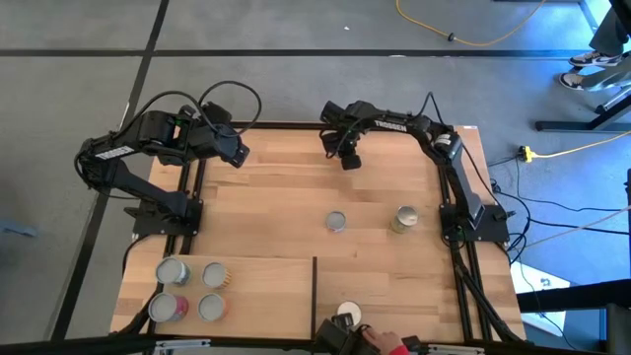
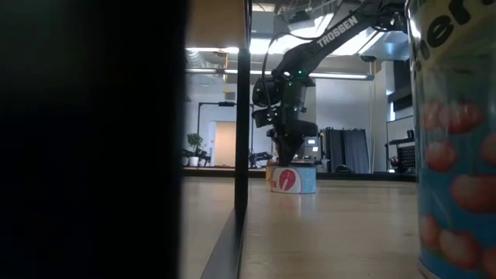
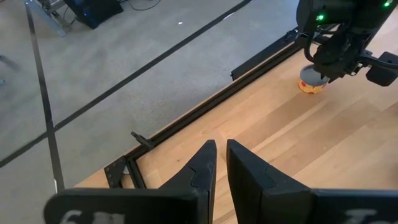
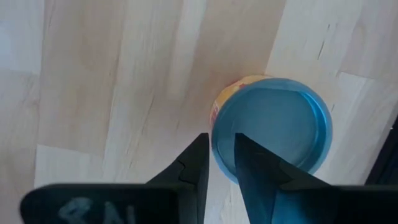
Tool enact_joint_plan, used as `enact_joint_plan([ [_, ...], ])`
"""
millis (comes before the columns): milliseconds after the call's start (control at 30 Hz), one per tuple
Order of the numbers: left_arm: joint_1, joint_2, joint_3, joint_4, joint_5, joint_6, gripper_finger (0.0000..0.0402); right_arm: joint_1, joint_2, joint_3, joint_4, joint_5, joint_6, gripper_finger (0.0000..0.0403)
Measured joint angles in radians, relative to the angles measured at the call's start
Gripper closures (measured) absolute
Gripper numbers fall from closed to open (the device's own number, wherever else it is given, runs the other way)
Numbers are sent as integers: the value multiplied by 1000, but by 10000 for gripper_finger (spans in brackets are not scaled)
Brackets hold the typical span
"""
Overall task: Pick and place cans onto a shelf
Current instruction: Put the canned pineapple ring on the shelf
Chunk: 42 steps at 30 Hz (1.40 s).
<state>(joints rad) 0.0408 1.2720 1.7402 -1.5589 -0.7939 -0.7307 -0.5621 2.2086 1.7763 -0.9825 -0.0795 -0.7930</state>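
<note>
My right gripper [image 4: 221,140] points down at the far middle of the table over a blue-topped can [image 4: 270,127] with a yellow and red label [image 2: 293,180]. It is open by a narrow gap, one finger outside the can's rim and one over its top. My left gripper [image 3: 220,144] hangs above the far left of the table, open by a slit, with nothing between its fingers. Two cans [image 1: 336,222] [image 1: 405,218] stand upright mid-table. Several cans [image 1: 173,271] stand on the shelf [image 1: 266,286] at the near left. My right gripper stands from above, pointing down, astride the can's rim [image 4: 216,146] on the side nearest the fingers. The can stands upright on the table. I cannot tell whether the fingers touch it.
A white-topped can [image 1: 348,316] stands at the near edge and looms large at the right of the low view [image 2: 453,155]. A person's hand in a red sleeve [image 1: 389,345] is beside it. The shelf's black post [image 2: 244,116] rises near the table's middle.
</note>
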Motion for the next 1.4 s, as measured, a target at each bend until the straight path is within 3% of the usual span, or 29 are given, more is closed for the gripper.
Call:
enact_joint_plan([
  [133, 0, 0, 0, 0, 0, 0, 369, 0, 0, 0, 0, 0, -3, 333],
  [367, 0, 0, 0, 0, 0, 0, 369, 0, 0, 0, 7, 0, -4, 396],
  [800, 0, 0, 0, 0, 0, 0, 369, 8, 1, 16, -75, -25, -5, 401],
  [1267, -15, 0, 0, 0, 0, 0, 369, 94, 1, 156, -163, -39, -5, 402],
  [1400, -30, 0, 0, 0, 0, 0, 369, 130, 1, 175, -163, -110, -5, 402],
])
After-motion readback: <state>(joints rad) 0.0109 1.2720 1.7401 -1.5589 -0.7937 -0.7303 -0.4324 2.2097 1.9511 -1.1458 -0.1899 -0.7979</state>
